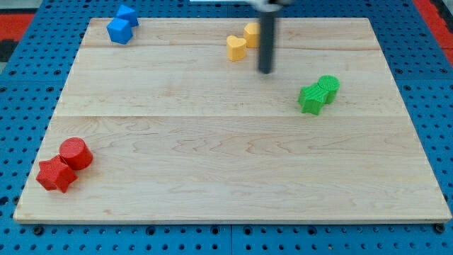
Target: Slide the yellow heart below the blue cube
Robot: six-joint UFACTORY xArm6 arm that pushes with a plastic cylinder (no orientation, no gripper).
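So in the camera view, my tip sits on the table just to the right of the yellow heart, close but not quite touching as far as I can tell. There are no fingers on this arm, only the rod.

A second yellow block (shape hard to make out, the rod covers part of it) touches the heart's upper right. The blue cube is way off at the view's top left, with another blue block right behind it.

Green star and green cylinder touch at the right; red star and red cylinder touch at bottom left.
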